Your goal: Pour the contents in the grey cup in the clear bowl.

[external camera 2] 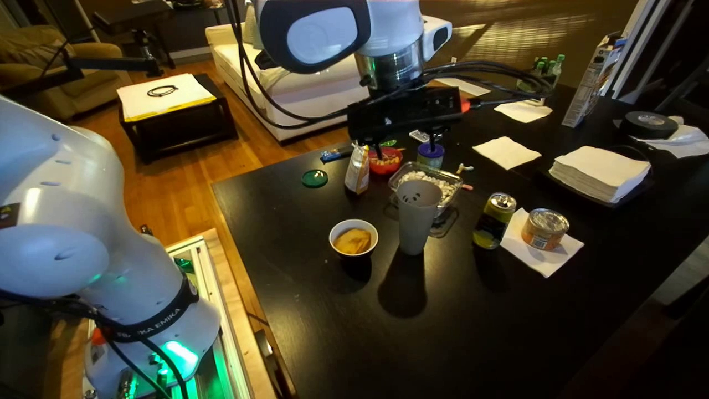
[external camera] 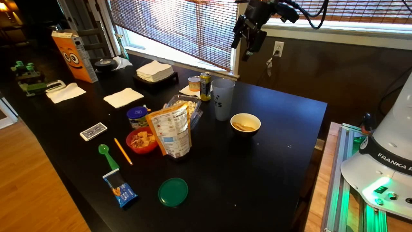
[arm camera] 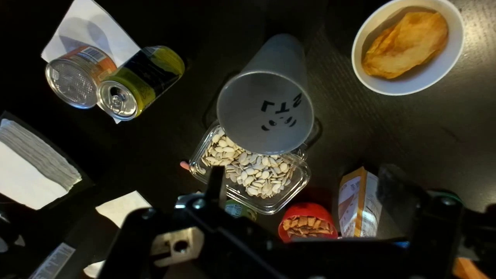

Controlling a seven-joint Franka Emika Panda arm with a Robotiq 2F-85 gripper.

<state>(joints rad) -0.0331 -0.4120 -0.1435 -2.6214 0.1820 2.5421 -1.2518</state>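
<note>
The grey cup (external camera: 222,101) is tall, frosted and printed in black. It stands upright on the dark table in both exterior views (external camera 2: 416,227) and near the middle of the wrist view (arm camera: 267,116); I see no contents in it. The low see-through container (arm camera: 297,185) holding pale seeds best fits the clear bowl. It is beside the cup, partly hidden by it in the wrist view and by the foil bag in an exterior view (external camera: 195,104). My gripper (arm camera: 306,182) is open and empty, high above the table; its fingers also show in an exterior view (external camera 2: 407,151).
A dark bowl with cream inside (external camera 2: 348,256) holds chips near the cup. A yellow can (external camera 2: 493,221) and a tin (external camera 2: 545,230) stand nearby. The foil bag (external camera: 172,132), red bowl (external camera: 141,150) and blue-lidded tub (external camera: 137,117) crowd the container. Napkins (external camera 2: 601,172) stand farther off.
</note>
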